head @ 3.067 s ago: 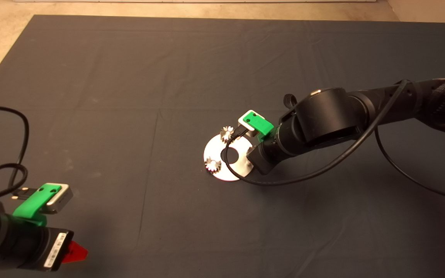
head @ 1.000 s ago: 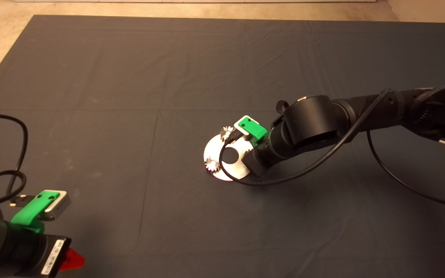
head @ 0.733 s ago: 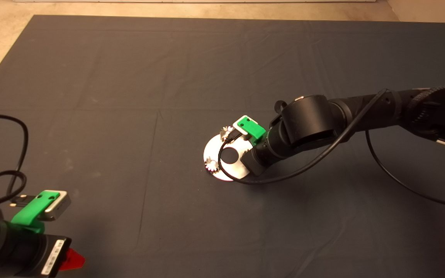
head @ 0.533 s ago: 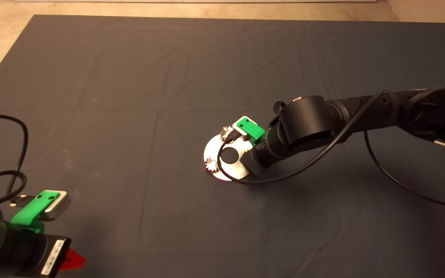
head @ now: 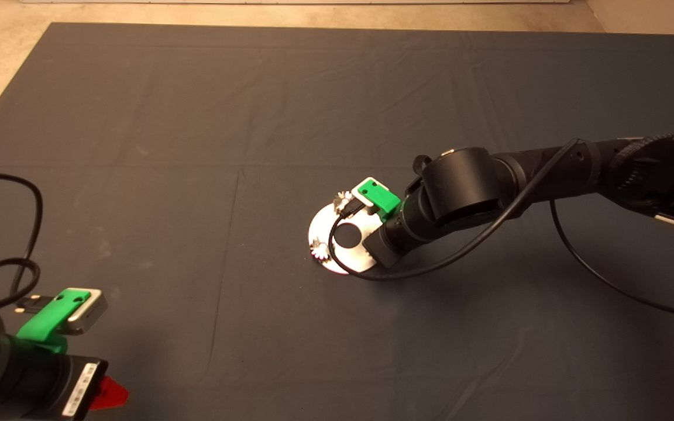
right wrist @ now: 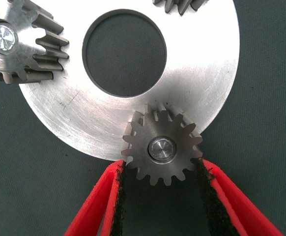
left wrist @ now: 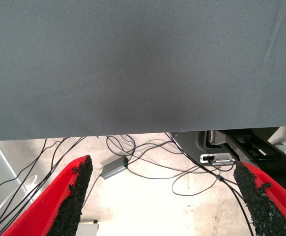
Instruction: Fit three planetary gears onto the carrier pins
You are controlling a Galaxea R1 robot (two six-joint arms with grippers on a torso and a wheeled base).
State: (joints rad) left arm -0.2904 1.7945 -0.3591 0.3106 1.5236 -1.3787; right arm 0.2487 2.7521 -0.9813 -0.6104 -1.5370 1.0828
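Dark mat (head: 196, 146) carries a shiny silver ring-shaped disc (right wrist: 197, 88) at centre; right gripper (right wrist: 162, 196) pinches a small silvery-grey spur gear (right wrist: 161, 146) seated on its pin (right wrist: 161, 149). Left gripper (left wrist: 165, 196), lower left, spread wide.

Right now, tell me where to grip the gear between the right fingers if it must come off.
Grip the third gear by opposite toothed flanks, from the disc's outer edge, where the right gripper already brackets it. It sits flat on its pin, so lift straight up.
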